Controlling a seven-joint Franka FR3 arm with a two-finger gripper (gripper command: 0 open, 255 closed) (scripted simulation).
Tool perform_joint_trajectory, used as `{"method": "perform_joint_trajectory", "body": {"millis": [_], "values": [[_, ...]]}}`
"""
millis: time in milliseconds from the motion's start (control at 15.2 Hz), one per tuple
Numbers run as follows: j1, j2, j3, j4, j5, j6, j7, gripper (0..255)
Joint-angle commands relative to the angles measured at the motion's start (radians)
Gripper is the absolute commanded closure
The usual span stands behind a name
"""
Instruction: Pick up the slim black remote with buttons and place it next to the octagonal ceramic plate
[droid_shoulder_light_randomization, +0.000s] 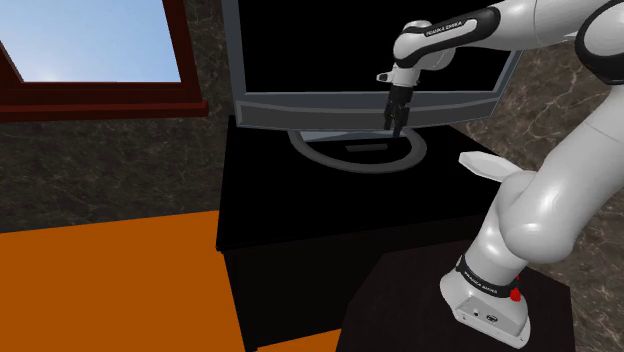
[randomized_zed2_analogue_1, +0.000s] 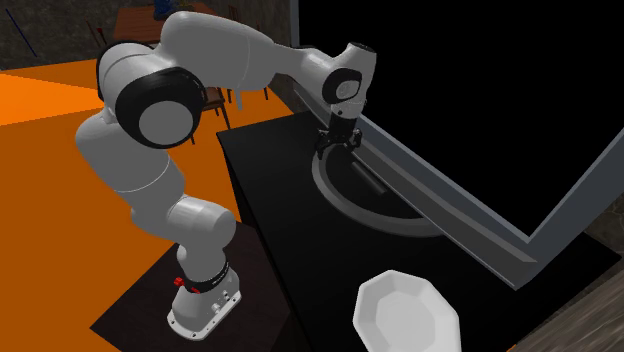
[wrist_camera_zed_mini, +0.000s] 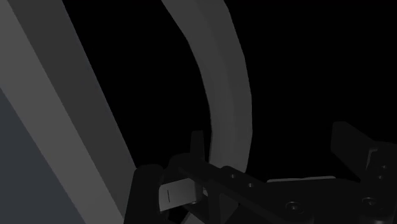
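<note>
My gripper (randomized_zed2_analogue_1: 340, 148): pointing down over the far part of the television's base, close in front of the screen's lower edge.
My fingers (wrist_camera_zed_mini: 180, 193): released and standing apart, with nothing between them.
Remote (randomized_zed2_analogue_1: 368, 184): a slim dark bar lying flat on the base, inside its ring. It is near my fingertips but lower and not touched.
Base (randomized_zed2_analogue_1: 345, 205): a grey ring resting on the black cabinet (droid_shoulder_light_randomization: 300, 210) under the television (droid_shoulder_light_randomization: 330, 108).
Plate (randomized_zed2_analogue_1: 408, 312): white and octagonal, on the same cabinet top. It is off to the shoulder view's right of the base, well apart from the remote.
Wrist view: the curved grey band of the base runs just beyond my fingers.
Surroundings: an orange floor (droid_shoulder_light_randomization: 100, 290) lies to the shoulder view's left of the cabinet.
</note>
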Motion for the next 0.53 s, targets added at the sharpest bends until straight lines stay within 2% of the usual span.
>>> {"method": "perform_joint_trajectory", "body": {"millis": [0,66,132,462], "values": [[0.013,0.201,-0.027,0.026,0.034,0.266,-0.051,0],[0.004,0.003,-0.002,0.004,0.003,-0.012,-0.003,0],[0.004,0.003,-0.002,0.004,0.003,-0.012,-0.003,0],[0.025,0.162,-0.043,0.036,0.053,0.161,-0.097,0]]}}
